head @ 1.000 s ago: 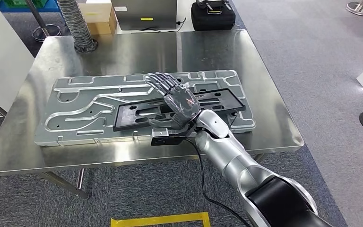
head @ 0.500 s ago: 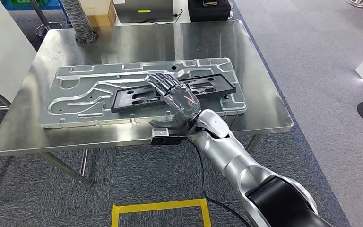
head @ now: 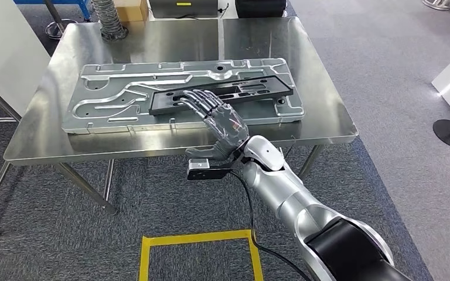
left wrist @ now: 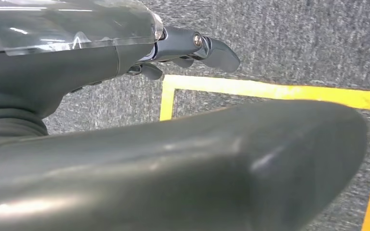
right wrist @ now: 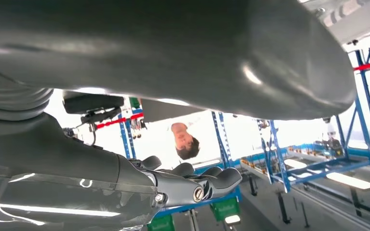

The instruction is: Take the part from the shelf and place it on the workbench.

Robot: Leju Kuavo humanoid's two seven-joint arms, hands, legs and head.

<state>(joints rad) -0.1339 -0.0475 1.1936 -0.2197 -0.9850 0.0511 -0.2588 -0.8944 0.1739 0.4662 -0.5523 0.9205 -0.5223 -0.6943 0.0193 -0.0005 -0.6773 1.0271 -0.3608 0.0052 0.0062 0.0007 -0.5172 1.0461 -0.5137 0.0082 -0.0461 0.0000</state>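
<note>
- Grey carpet is spreading under a steel counter (head: 47, 140) in the head view; on the counter a large silver plate (head: 94, 105) is lying flat, and the black part (head: 258, 91) is resting on top of that plate.
- Right robot hand (head: 220, 120) is hovering above the plate's near edge, fingers stretched apart and holding nothing, fingertips near the part's near end.
- Left wrist view is showing the left robot hand (left wrist: 192, 48) hanging over carpet beside yellow floor tape (left wrist: 270, 91), fingers straight, gripping nothing.
- Right wrist view is showing the same right robot hand, empty, against blue racks (right wrist: 274, 159), with a person (right wrist: 185, 142) standing beyond it.
</note>
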